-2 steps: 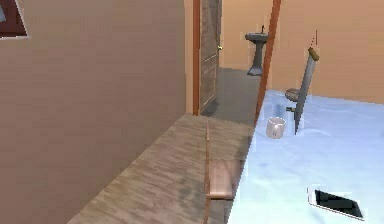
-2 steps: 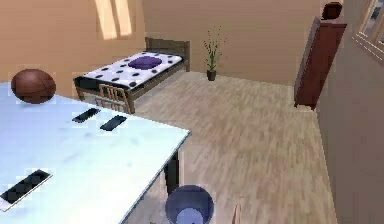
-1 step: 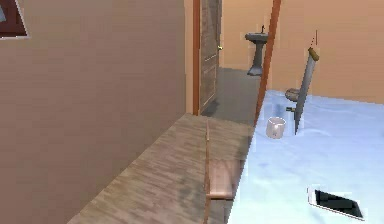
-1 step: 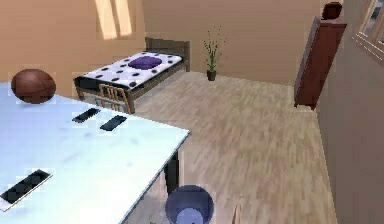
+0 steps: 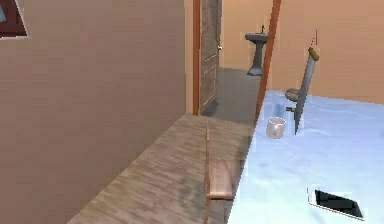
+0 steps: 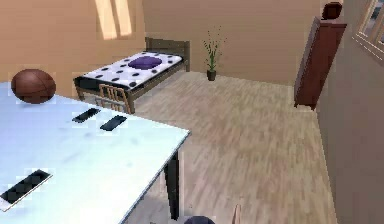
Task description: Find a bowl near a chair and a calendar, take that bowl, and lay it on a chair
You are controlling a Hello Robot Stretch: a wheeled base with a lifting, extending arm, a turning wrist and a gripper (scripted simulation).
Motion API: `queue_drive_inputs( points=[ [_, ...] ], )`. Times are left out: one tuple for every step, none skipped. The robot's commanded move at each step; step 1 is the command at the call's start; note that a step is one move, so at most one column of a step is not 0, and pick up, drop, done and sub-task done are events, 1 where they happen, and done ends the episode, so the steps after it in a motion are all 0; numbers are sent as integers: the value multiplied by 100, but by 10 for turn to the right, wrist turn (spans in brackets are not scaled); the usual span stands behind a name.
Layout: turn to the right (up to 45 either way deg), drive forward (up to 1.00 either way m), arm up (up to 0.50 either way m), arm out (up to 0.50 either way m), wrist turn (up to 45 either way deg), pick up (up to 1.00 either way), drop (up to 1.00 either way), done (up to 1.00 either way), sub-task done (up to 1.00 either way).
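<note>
A pale blue-white table [image 5: 330,150] is seen at the forward view's right. Near its far edge a small see-through pot [image 5: 276,127] is stood upright on the top. It may be the bowl, but that cannot be told for sure. Just behind it, at the table's far side, a thin grey upright panel is seen from the side. A flat dark tablet [image 5: 335,202] is laid on the table close to the bottom edge. Along the table's left side a brown chair [image 5: 218,168] is set on the wooden floor [image 5: 150,175]. A plain tan wall [image 5: 90,100] is found on the left, with the corner of a framed picture [image 5: 10,20] high up. Past an open brown door [image 5: 210,50], a grey sink on a stand [image 5: 257,48] is seen in a further room. In the arm side view the table top is placed at the lower left, and a round brown thing [image 6: 33,85] is rested at its far corner. On the top are laid a flat dark slab [image 6: 87,115], a second slab [image 6: 114,123] just beside it, and a third slab [image 6: 25,187] well apart from both. Beyond the table a bed [image 6: 120,72] with a spotted cover and a purple pillow [image 6: 144,62] is set by the far wall. A potted plant [image 6: 211,55] is stood near it. A tall dark-red cupboard [image 6: 318,60] is placed at the right. Whether the gripper is spread or pressed together cannot be told.
</note>
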Motion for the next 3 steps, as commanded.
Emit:
queue_drive_inputs(
  points=[
    [0,0,10,0,0,0,0,0,0],
    [0,0,0,-8,0,0,0,0,0],
    [0,0,0,0,0,0,0,100,0]
  ],
)
